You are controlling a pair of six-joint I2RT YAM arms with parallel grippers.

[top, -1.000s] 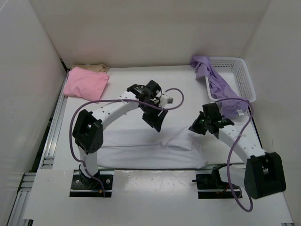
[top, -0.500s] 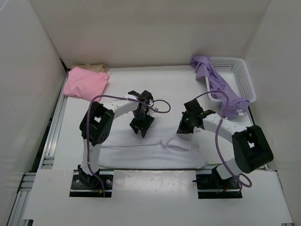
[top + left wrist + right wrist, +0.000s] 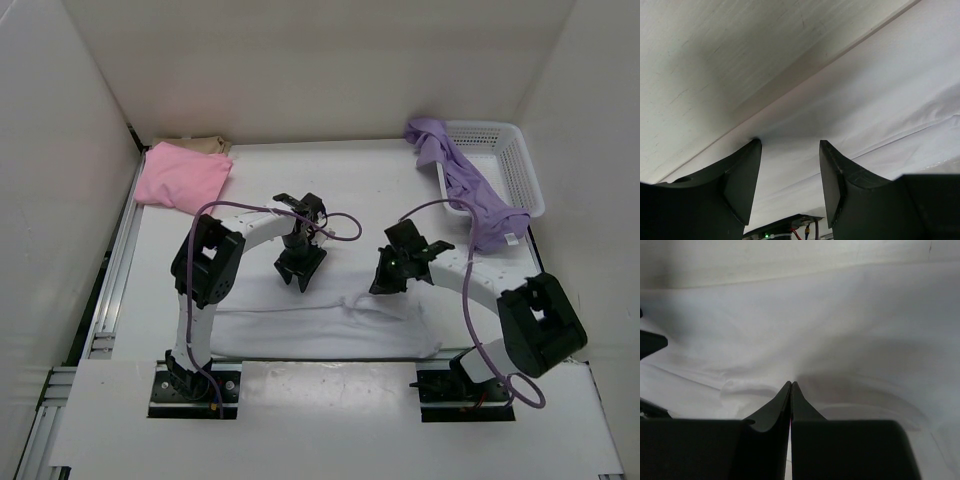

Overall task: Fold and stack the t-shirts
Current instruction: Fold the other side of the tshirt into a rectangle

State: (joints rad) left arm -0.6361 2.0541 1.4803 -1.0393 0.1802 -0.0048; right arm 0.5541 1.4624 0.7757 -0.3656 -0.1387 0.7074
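Note:
The white t-shirt (image 3: 320, 330) lies folded in a long band across the near part of the table. My left gripper (image 3: 300, 272) is open, low over the shirt's far edge; in the left wrist view (image 3: 790, 150) its jaws straddle the white cloth (image 3: 880, 100) without holding it. My right gripper (image 3: 385, 280) is shut, its tips (image 3: 791, 384) touching the white shirt (image 3: 840, 330) beside a small raised fold. The pink shirt (image 3: 182, 176) lies folded at the far left on the tan shirt (image 3: 200, 145). The lavender shirt (image 3: 470, 190) hangs crumpled out of the basket.
A white mesh basket (image 3: 515, 165) stands at the far right against the wall. White walls enclose the table on three sides. Bare table (image 3: 715, 50) shows beyond the white shirt. A metal rail (image 3: 115, 270) runs along the left edge.
The left arm has drawn back and lowered its gripper to the white shirt's far edge. The right gripper has moved left and down onto the shirt. The shirts have not visibly shifted.

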